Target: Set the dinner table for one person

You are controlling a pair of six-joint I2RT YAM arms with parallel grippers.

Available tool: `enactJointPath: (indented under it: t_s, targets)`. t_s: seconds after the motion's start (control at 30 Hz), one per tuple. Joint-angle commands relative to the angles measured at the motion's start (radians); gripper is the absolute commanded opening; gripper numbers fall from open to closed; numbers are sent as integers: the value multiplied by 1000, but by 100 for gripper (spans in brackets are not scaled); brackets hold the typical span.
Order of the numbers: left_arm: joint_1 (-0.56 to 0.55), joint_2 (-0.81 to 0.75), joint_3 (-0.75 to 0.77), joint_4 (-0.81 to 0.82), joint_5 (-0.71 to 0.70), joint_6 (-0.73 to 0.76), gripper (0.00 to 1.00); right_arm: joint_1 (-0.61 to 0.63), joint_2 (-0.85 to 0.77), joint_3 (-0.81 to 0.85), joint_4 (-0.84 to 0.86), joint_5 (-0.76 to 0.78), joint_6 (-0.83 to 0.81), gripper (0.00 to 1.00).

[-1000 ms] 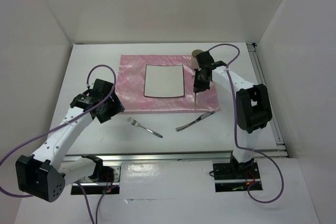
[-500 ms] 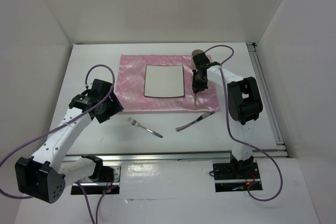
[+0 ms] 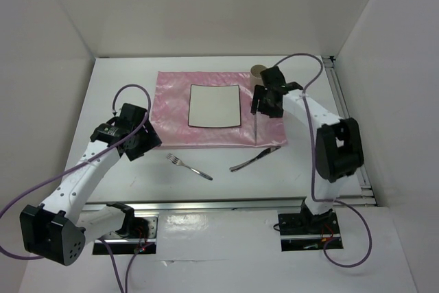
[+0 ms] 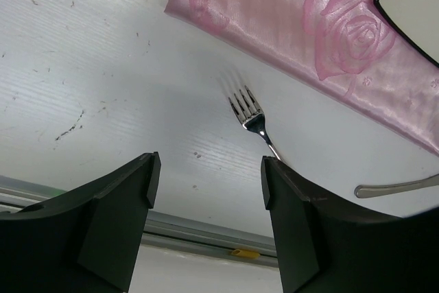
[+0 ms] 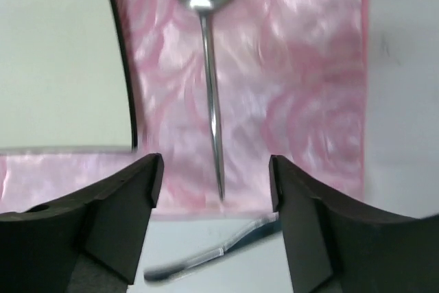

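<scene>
The white dinner table point(image 3: 123, 77) fills the scene, with a pink cloth point(image 3: 171, 108) spread at its far middle. The left gripper point(image 4: 209, 169) hovers over bare table near the cloth's near-left corner, jaws wide and empty. A fork point(image 4: 250, 118) lies just beyond it. A white square plate point(image 3: 215, 106) sits on the cloth. Right of it a spoon point(image 5: 209, 66) lies on the cloth, below the right gripper point(image 5: 215, 169), whose fingers are spread wide and hold nothing. A knife point(image 3: 255, 158) lies on the table beside the cloth's near edge.
</scene>
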Motion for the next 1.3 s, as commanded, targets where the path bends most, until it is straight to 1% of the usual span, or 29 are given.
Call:
enactJointPath:
  t_s: [0.0,0.03,0.07,0.1,0.13,0.17,0.2,0.27,0.3,0.43,0.53,0.6,0.73,0.8,0.83,0.93,1.03,1.17,1.2,1.23,1.27]
  targets:
    - [5,-2,9,16,4,19,77,33,-212,-115,-79,2,89,76]
    - [5,-2,9,16,4,19,77,97,-237,-171,-99,29,113,85]
    - [5,-2,0,29,13,28,77,133,-270,-196,-144,66,173,88]
    - [5,-2,0,38,13,28,77,191,-281,-213,-171,75,214,90]
    - [5,7,0,38,25,28,77,214,-291,-247,-193,75,251,92]
    - [5,16,0,38,25,28,77,236,-291,-262,-205,60,284,92]
    - [5,16,0,49,34,38,77,251,-304,-279,-215,60,358,92]
    - [5,25,0,49,34,38,77,288,-314,-322,-224,37,429,92]
    - [5,34,0,49,34,38,77,288,-314,-333,-224,19,495,92]
    - [5,22,-11,67,44,48,77,288,-271,-353,-213,-34,626,92]
    - [5,11,-11,67,44,58,77,288,-230,-353,-213,-66,709,86]
    - [5,11,-11,67,44,58,77,288,-205,-353,-213,-55,745,84]
    - [5,-21,-29,67,44,68,77,288,-157,-344,-202,-46,813,77]
    - [5,-32,-29,67,44,68,77,288,-145,-344,-202,-37,827,73]
    - [5,-32,-29,67,44,77,77,288,-136,-344,-212,-37,839,73]
    - [14,-42,-38,58,31,78,77,288,-125,-365,-199,-37,848,65]
    - [14,-42,-39,58,31,87,77,288,-116,-376,-166,-26,862,61]
    - [14,-42,-39,58,31,87,77,288,-116,-414,-126,-6,871,59]
    - [14,-42,-39,58,31,87,77,279,-116,-426,-126,-6,871,58]
    - [14,-42,-39,58,31,96,77,279,-116,-427,-126,-6,884,53]
    - [14,-42,-39,58,31,96,77,279,-116,-437,-126,5,884,50]
